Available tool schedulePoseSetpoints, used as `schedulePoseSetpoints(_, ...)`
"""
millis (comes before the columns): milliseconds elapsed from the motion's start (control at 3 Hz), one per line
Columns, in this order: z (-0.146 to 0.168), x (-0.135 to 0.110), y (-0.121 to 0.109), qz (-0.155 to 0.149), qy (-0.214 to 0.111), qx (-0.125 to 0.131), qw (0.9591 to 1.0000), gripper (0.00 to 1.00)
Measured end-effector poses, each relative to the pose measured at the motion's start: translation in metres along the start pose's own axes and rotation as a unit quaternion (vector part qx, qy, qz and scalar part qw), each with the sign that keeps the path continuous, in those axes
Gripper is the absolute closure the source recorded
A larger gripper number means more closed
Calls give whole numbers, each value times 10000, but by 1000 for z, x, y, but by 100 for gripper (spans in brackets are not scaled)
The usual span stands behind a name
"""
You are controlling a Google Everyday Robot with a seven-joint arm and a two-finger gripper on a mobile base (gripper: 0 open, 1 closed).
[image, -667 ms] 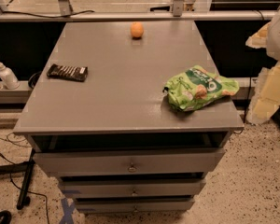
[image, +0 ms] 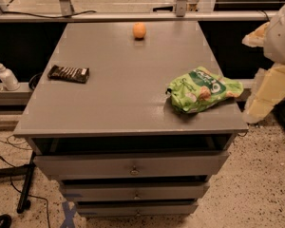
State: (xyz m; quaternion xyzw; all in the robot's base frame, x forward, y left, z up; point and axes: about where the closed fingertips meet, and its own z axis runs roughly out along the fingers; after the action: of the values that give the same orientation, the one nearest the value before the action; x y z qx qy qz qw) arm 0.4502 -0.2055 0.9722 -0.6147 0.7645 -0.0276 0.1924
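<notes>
Pincer (image: 262, 99) hangs just off the desk's (image: 114, 113) right edge, honestly can't tell its state. The green snack bag (image: 204, 90) lies right at that edge beside it. I reckon a sloppy sideways bump could knock it to the floor.

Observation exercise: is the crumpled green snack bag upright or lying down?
Lying down: the green snack bag rests face-up on the grey table, the gripper just right of it.
</notes>
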Motion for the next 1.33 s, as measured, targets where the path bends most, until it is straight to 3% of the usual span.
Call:
schedulePoseSetpoints(333,36,-31,-19,-371,-721,113,9966,0)
schedulePoseSetpoints(667,84,-68,-43,-860,-1418,115,9861,0)
schedulePoseSetpoints(1000,122,-82,-61,-1166,-1679,6,9789,0)
schedulePoseSetpoints(1333,151,-81,-73,-1269,-1771,-124,9759,0)
